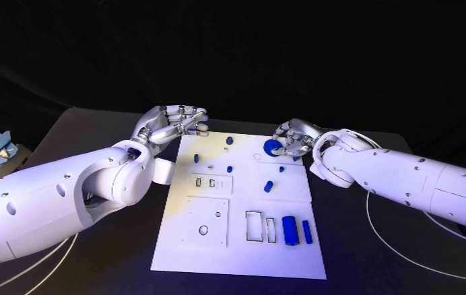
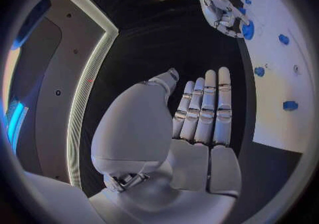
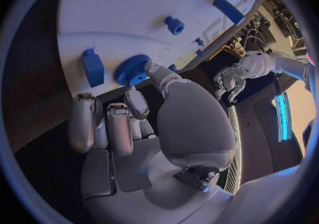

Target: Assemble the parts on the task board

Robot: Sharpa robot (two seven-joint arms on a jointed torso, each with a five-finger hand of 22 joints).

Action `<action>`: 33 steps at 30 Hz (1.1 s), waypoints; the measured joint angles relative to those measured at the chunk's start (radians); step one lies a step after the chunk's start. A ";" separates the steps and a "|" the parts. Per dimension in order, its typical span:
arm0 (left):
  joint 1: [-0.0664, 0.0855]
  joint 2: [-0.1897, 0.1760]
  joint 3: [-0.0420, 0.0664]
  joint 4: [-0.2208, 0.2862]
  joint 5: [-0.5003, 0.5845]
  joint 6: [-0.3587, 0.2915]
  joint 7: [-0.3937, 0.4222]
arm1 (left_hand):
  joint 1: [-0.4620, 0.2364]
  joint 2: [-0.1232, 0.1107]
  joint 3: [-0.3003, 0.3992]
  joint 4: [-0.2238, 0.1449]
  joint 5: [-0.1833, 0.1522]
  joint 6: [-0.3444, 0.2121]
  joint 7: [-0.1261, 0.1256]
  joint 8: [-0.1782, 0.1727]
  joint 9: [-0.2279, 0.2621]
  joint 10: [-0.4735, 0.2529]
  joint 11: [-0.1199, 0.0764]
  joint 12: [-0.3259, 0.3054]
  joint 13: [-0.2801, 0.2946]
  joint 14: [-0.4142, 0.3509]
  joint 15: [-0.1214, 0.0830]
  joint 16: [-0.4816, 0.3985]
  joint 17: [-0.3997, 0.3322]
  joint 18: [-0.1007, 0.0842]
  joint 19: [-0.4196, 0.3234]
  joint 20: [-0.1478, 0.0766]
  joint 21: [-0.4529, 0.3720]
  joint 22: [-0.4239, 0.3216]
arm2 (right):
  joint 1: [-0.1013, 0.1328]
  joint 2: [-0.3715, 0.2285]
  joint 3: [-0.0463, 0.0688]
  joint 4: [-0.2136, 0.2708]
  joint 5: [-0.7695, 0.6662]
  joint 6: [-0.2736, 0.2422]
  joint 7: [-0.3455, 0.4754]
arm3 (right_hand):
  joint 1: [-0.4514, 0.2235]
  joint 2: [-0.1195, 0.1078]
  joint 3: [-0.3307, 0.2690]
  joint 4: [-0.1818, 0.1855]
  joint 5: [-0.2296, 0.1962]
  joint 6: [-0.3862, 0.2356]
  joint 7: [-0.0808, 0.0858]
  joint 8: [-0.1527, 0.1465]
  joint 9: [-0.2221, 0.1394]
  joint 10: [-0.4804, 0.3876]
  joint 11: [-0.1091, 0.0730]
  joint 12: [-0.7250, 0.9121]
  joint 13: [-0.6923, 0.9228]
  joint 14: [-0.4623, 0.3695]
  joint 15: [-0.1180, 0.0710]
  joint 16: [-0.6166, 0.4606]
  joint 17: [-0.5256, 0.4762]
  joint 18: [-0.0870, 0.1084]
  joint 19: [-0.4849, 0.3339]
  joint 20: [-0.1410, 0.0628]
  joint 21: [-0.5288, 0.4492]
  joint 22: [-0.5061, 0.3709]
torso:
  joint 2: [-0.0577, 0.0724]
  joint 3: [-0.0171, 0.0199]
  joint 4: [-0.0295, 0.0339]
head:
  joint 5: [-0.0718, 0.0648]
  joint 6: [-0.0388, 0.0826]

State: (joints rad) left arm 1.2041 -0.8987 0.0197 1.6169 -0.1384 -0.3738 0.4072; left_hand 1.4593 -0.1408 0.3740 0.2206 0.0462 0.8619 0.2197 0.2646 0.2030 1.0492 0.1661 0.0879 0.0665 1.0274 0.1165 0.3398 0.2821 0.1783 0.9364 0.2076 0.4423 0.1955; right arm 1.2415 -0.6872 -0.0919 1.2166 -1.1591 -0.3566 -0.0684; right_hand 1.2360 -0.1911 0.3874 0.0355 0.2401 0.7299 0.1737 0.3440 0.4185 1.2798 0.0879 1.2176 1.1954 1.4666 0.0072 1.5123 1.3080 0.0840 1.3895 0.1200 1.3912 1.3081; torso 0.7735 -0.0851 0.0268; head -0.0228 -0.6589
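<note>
Nearest the head camera, blue bars (image 1: 297,230) lie well nearer than both hands on the task board (image 1: 240,254). Right hand (image 1: 291,141) pinches a blue gear (image 1: 273,147), likely seating it. Wrist views: gear at the right fingertips (image 3: 153,68); left hand (image 2: 199,115) released, flat, clear beside the board.

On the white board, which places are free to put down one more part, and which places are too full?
On the task board, the bare strip along the near edge, below the rectangular cutouts, is free, and so is the near-left corner. The far end is crowded: small blue parts lie there, and the right hand is at the blue gear.
</note>
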 measured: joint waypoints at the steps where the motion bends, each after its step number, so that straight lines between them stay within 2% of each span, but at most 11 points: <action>1: 0.000 0.000 0.000 0.000 0.000 0.000 0.000 | 0.000 0.000 0.000 0.000 0.000 0.000 0.000 0.000 0.000 0.000 0.000 0.000 0.000 0.000 0.000 0.000 0.000 0.000 0.000 0.000 0.000 0.000 | 0.000 0.000 0.000 0.000 0.000 0.000 0.000 | 0.000 0.000 0.000 0.000 0.002 0.000 0.000 0.000 0.001 0.003 -0.001 0.004 0.003 0.000 0.000 0.002 0.000 0.000 0.000 0.000 0.000 0.000 | 0.000 0.0003 -0.0001 | 0.000 -0.001; 3: 0.000 0.000 0.000 0.000 0.000 0.000 0.000 | 0.000 0.000 0.000 0.000 0.000 0.000 0.000 0.000 0.000 0.000 0.000 0.000 0.000 0.000 0.000 0.000 0.000 0.000 0.000 0.000 0.000 0.000 | -0.001 -0.001 0.000 0.000 -0.002 0.000 0.000 | 0.007 0.007 0.003 0.003 0.008 0.000 0.000 0.008 0.002 0.012 -0.002 0.017 0.014 0.000 0.000 0.004 0.000 0.000 0.000 0.000 0.000 0.000 | 0.000 0.0006 -0.0006 | 0.000 -0.002; 5: 0.000 0.000 0.000 0.000 0.000 0.000 0.000 | 0.000 0.000 0.000 0.000 0.000 0.000 0.000 0.000 0.000 0.000 0.000 0.000 0.000 0.000 0.000 0.000 0.000 0.000 0.000 0.000 0.000 0.000 | -0.001 -0.002 0.001 0.000 -0.004 0.000 0.001 | 0.015 0.015 0.013 0.000 0.008 0.007 -0.005 0.012 0.003 0.012 -0.002 0.027 0.022 0.000 0.000 0.004 0.000 -0.015 0.004 -0.004 0.000 0.000 | 0.000 0.0007 -0.0006 | -0.001 -0.003; 7: 0.000 0.000 0.000 -0.001 0.000 0.001 0.000 | 0.000 0.000 0.000 0.000 0.000 0.000 0.000 0.000 0.000 0.000 0.000 0.000 0.000 0.000 0.000 0.000 0.000 0.000 0.000 0.000 0.000 0.000 | -0.001 -0.002 0.001 0.000 -0.006 0.000 0.002 | 0.018 0.018 0.022 -0.005 0.008 0.015 -0.001 0.016 0.004 0.016 -0.006 0.031 0.028 0.000 0.000 0.004 0.000 -0.015 0.004 -0.004 0.002 0.000 | 0.000 0.0012 -0.0006 | -0.001 -0.004; 11: 0.000 0.000 0.000 -0.001 0.000 0.001 0.000 | 0.000 0.000 0.000 0.000 0.000 0.000 0.000 0.000 0.000 0.000 0.000 0.000 0.000 0.000 0.000 0.000 0.000 0.000 0.000 0.000 0.000 0.000 | -0.002 -0.004 0.001 0.003 -0.013 -0.001 0.002 | 0.031 0.031 0.050 -0.012 -0.008 0.042 -0.006 0.028 0.009 0.024 -0.005 0.050 0.043 0.000 0.000 0.008 0.000 -0.015 0.011 -0.004 0.005 0.000 | -0.001 0.0012 -0.0006 | -0.002 -0.006; 17: 0.000 0.000 0.000 -0.001 -0.001 0.001 0.000 | 0.000 0.000 0.004 -0.004 0.000 0.000 0.000 0.000 -0.001 0.000 0.000 -0.007 0.000 0.000 0.000 -0.004 0.002 0.000 -0.004 0.003 0.000 0.001 | -0.003 -0.005 0.001 0.007 -0.028 -0.005 0.005 | 0.044 0.033 0.096 -0.034 -0.024 0.064 -0.010 0.034 0.008 0.028 -0.009 0.058 0.050 0.000 0.000 0.008 0.000 -0.015 0.014 -0.007 0.009 0.000 | -0.001 0.0012 0.0000 | -0.003 -0.006; 19: 0.000 0.000 0.000 -0.001 -0.001 0.001 0.000 | 0.000 0.000 0.004 -0.004 0.000 0.000 0.000 0.000 -0.001 0.000 0.000 -0.007 0.000 0.000 0.000 -0.004 0.002 0.000 -0.004 0.003 0.000 0.001 | -0.004 -0.006 0.001 0.008 -0.035 -0.010 0.006 | 0.047 0.035 0.112 -0.039 -0.026 0.076 -0.011 0.034 0.008 0.034 -0.016 0.069 0.058 0.000 0.000 0.009 0.000 -0.015 0.014 -0.007 0.013 0.000 | -0.001 0.0012 0.0000 | -0.003 -0.006; 22: 0.000 0.000 0.000 -0.001 -0.001 0.001 0.000 | 0.000 0.000 0.004 -0.004 0.000 0.000 0.000 0.000 -0.001 0.000 0.000 -0.007 0.000 0.000 0.000 -0.004 0.002 0.000 -0.004 0.003 0.000 0.001 | -0.005 -0.006 0.001 0.012 -0.048 -0.019 0.009 | 0.049 0.035 0.131 -0.046 -0.032 0.082 -0.006 0.043 0.008 0.045 -0.020 0.079 0.066 0.000 0.000 0.012 0.000 -0.015 0.020 -0.013 0.017 0.000 | -0.001 0.0012 0.0000 | -0.004 -0.006; 27: 0.000 0.000 0.000 -0.001 -0.001 0.002 0.000 | 0.000 0.000 0.004 -0.004 0.000 0.000 0.000 0.000 -0.001 0.000 0.000 -0.007 0.000 0.000 0.000 -0.004 0.002 0.000 -0.004 0.003 0.000 0.001 | -0.009 -0.006 0.000 0.019 -0.080 -0.048 0.016 | 0.055 0.035 0.139 -0.052 -0.032 0.082 -0.006 0.043 0.008 0.055 -0.023 0.089 0.077 0.000 -0.008 0.012 0.000 -0.015 0.023 -0.016 0.021 0.000 | -0.001 0.0012 0.0006 | -0.004 -0.006; 33: 0.000 0.000 0.000 -0.002 -0.001 0.002 0.000 | 0.000 0.000 0.004 -0.004 0.000 0.000 0.000 0.000 -0.001 0.000 0.000 -0.007 0.000 0.000 0.000 -0.004 0.002 0.000 -0.004 0.003 0.000 0.001 | -0.013 -0.008 -0.002 0.029 -0.120 -0.091 0.025 | 0.058 0.035 0.148 -0.053 -0.034 0.084 -0.007 0.043 0.008 0.060 -0.029 0.099 0.087 0.000 -0.008 0.015 0.000 -0.015 0.030 -0.016 0.028 0.000 | -0.001 0.0011 0.0008 | -0.005 -0.005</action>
State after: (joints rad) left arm 1.2040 -0.8985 0.0194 1.6148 -0.1392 -0.3718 0.4069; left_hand 1.4593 -0.1408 0.3782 0.2164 0.0462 0.8619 0.2197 0.2646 0.2019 1.0492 0.1661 0.0811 0.0665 1.0274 0.1165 0.3360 0.2839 0.1783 0.9327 0.2110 0.4423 0.1962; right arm 1.2281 -0.6952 -0.0938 1.2454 -1.2790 -0.4475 -0.0439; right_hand 1.2938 -0.1566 0.5358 -0.0179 0.2064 0.8135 0.1664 0.3872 0.4269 1.3402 0.0590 1.3171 1.2820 1.4667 -0.0004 1.5278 1.3076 0.0691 1.4198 0.1039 1.4191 1.3077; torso 0.7727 -0.0841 0.0276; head -0.0274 -0.6644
